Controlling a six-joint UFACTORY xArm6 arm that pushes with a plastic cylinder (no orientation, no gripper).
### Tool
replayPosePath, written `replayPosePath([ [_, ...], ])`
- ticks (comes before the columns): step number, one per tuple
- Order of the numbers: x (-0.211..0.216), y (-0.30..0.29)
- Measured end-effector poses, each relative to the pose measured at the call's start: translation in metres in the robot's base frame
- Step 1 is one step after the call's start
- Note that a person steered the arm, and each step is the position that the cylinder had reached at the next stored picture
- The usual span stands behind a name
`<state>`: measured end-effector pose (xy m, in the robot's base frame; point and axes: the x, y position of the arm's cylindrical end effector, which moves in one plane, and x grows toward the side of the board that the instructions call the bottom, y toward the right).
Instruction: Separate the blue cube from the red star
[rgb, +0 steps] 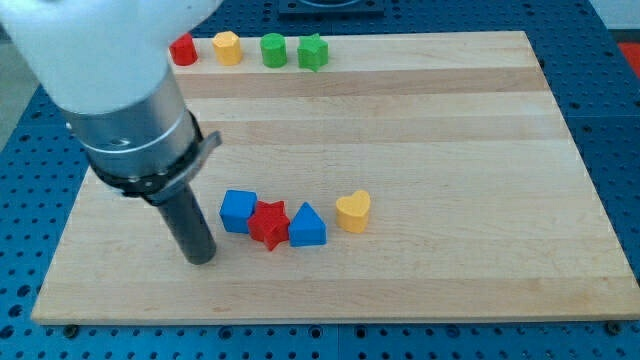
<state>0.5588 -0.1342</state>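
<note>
The blue cube (238, 210) sits on the wooden board (420, 130) in the lower middle, touching the left side of the red star (268, 223). A blue triangular block (307, 227) touches the star's right side. My tip (201, 256) rests on the board just to the view's left of the blue cube and a little lower, with a small gap between them. The rod and the arm's grey housing rise toward the view's top left and hide part of the board there.
A yellow heart (353, 211) lies to the right of the blue triangular block. Along the top edge stand a red block (183, 50), a yellow block (228, 47), a green cylinder (273, 50) and a green star (313, 52).
</note>
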Motion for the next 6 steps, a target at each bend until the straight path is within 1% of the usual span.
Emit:
replayPosePath([
  [2,-0.012,0.029],
  [6,-0.081,0.035],
])
